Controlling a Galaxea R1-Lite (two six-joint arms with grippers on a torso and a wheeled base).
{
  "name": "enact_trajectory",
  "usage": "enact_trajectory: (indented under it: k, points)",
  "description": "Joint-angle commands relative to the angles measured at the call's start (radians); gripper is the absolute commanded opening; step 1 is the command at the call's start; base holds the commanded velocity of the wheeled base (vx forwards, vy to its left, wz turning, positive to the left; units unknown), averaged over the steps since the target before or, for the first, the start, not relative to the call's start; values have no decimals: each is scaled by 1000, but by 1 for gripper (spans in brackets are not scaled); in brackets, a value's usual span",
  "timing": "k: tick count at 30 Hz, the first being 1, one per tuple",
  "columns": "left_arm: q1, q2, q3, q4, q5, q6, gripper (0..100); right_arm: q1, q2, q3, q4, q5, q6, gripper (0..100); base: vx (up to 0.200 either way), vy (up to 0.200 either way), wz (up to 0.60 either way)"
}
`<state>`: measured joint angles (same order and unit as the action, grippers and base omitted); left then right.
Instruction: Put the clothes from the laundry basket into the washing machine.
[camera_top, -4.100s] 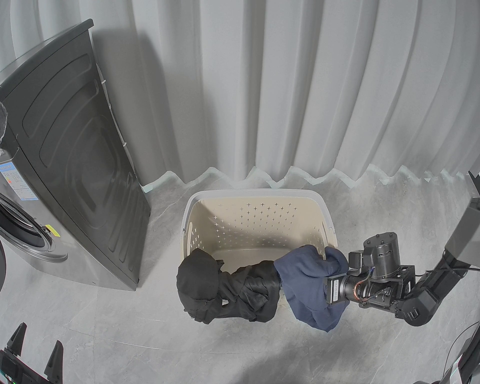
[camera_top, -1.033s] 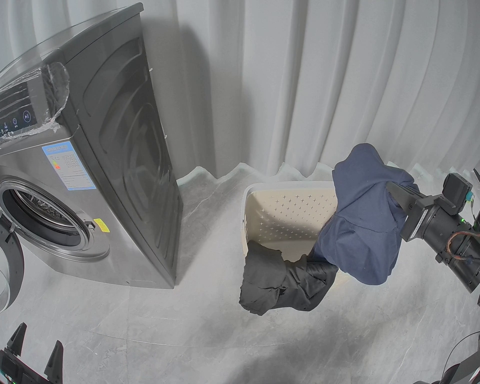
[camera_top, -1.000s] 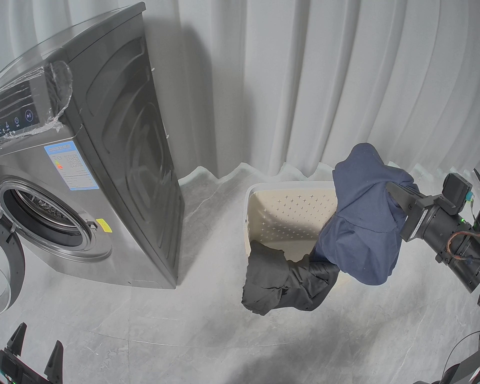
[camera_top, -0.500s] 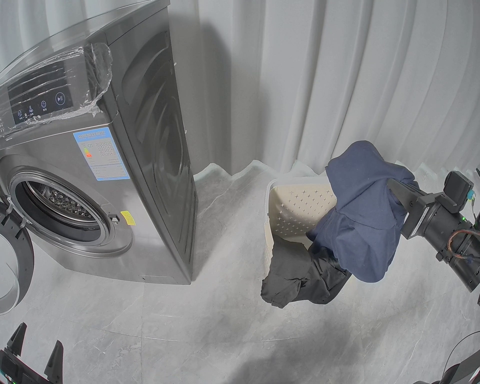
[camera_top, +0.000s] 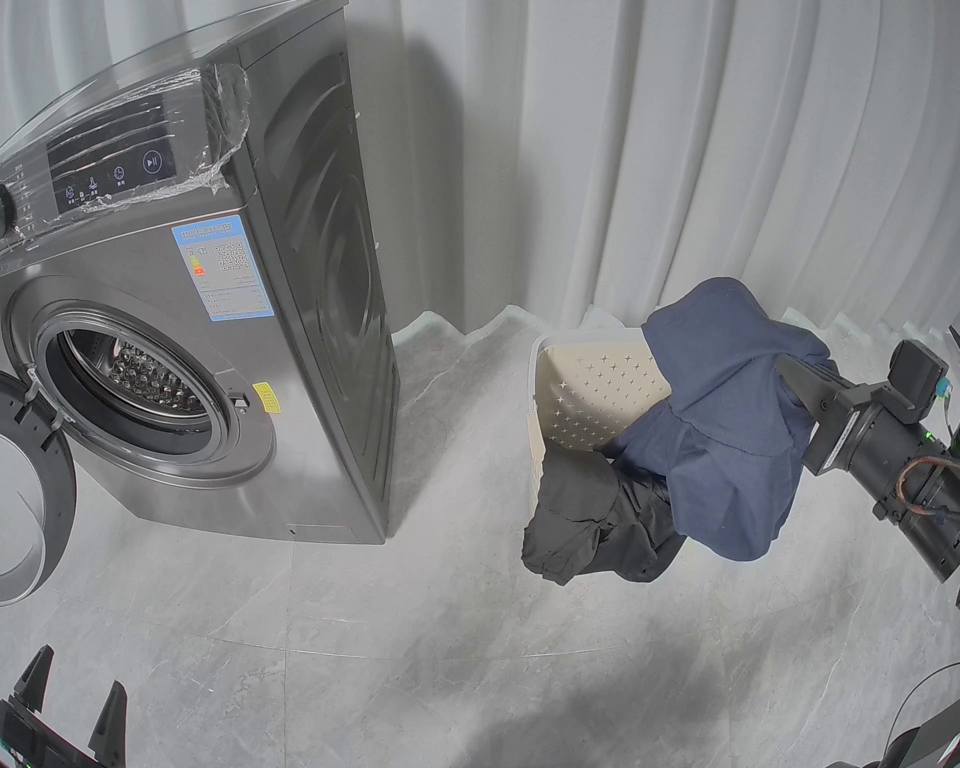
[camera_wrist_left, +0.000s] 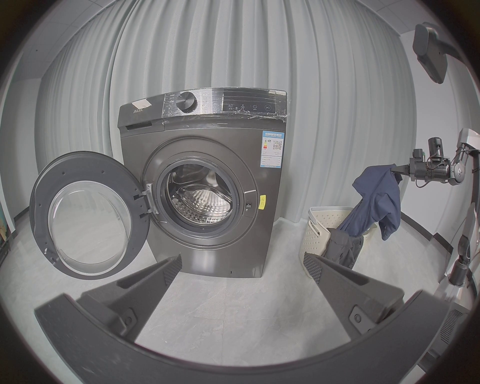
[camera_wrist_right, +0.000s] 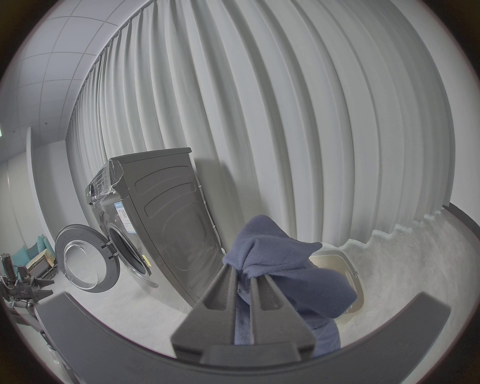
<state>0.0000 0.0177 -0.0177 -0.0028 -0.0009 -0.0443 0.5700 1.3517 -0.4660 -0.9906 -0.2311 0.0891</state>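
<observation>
Now, right claw: clenched on the navy garment, held up over the laundry basket.
Navy garment: four seconds ago it lay on the basket rim; it now hangs lifted, lower folds near the rim.
Black garment: draped over the basket's near rim.
Washing machine: door open; the head view has swung toward it, so the carry across looks next.
Left claw: released, low, holding nothing.

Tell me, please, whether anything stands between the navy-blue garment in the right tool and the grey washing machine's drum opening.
Nothing visible does. The right tool holds the navy-blue garment above the cream plastic basket; the grey washing machine has its round door open, and bare floor lies before its drum opening.
</observation>
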Motion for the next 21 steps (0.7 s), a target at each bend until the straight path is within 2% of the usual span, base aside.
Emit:
enact_trajectory:
  k: [1,21]
  points:
    - [0,-13,16,-2,-1,0,100,1,1,-5,0,1,0,0,0,200,0]
    - [0,-13,16,0,-1,0,100,8,-3,-11,-20,7,-2,0,0,200,0]
